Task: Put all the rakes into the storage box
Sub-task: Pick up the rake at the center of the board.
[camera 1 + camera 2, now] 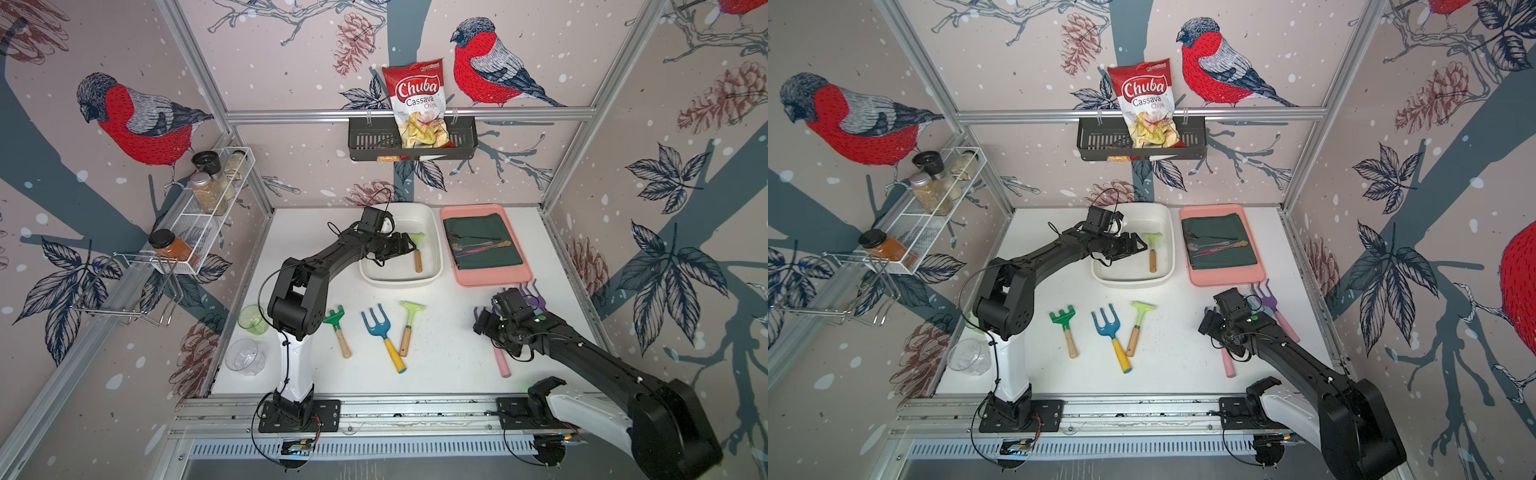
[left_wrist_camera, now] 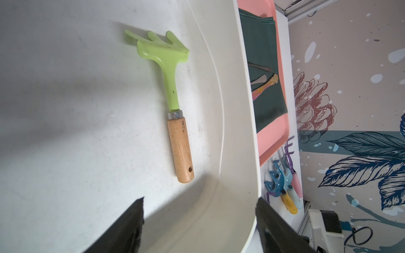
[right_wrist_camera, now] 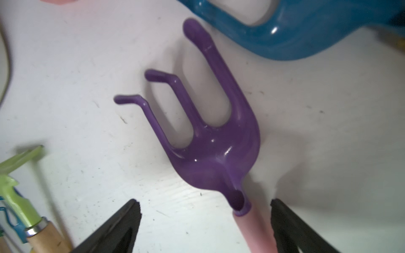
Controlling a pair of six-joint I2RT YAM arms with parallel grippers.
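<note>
While agape, left gripper (image 2: 199,200) over box (image 2: 238,131)

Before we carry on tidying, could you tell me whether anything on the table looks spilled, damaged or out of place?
Nothing stands out. The light green plastic rake with a wooden handle lies flat inside the shallow white plastic tub, whose floor shows only a few dark specks. Nothing looks spilled or broken.

The rake (image 2: 173,92), pale green with a short wooden handle, lay flat on the floor of the box (image 1: 399,283), a shallow white tub with a flared rim, near its right wall, tines pointing rearward.
</note>
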